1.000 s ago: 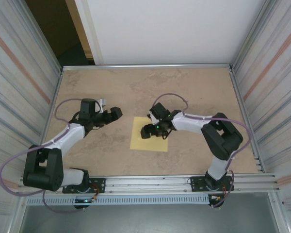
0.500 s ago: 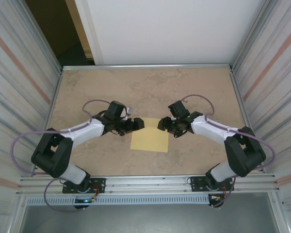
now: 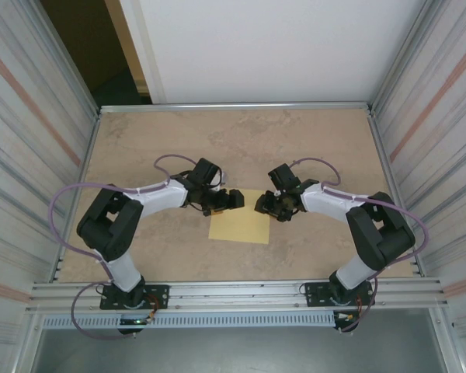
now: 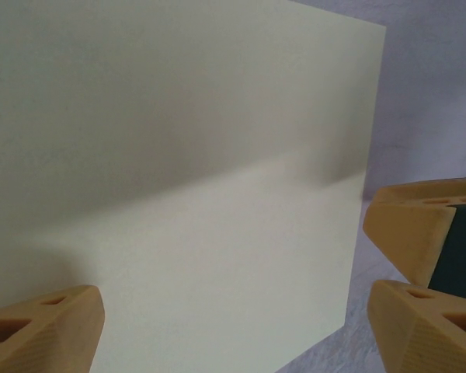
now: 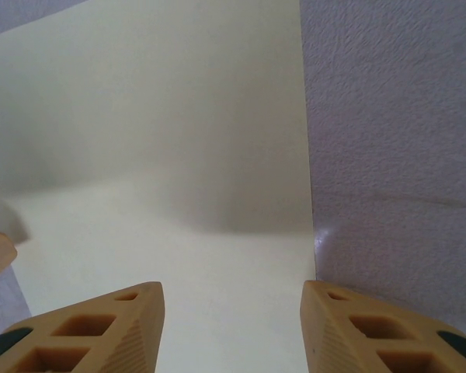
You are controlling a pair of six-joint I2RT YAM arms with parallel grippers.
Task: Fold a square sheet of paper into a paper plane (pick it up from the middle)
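Note:
The square sheet of paper (image 3: 239, 225) lies flat and unfolded on the table, pale yellow and plain. My left gripper (image 3: 234, 200) is over its far edge from the left. My right gripper (image 3: 262, 206) is at its far right corner. In the left wrist view the sheet (image 4: 179, 155) spreads under my open left gripper (image 4: 233, 334), and a finger of the other gripper (image 4: 415, 225) shows at the right. In the right wrist view my right gripper (image 5: 233, 330) stands open over the sheet (image 5: 155, 140), one finger at its right edge. The paper plane is out of view.
The tan stone-patterned table (image 3: 311, 148) is bounded by metal rails and ribbed side walls (image 3: 31, 155). A white back panel (image 3: 279, 47) stands behind the far edge. Both arm bases sit on the near rail (image 3: 233, 291).
The left arm has swung inward to the sheet's far edge. The right gripper left the sheet's middle for its far right corner, and its jaws have narrowed. The sheet has not moved.

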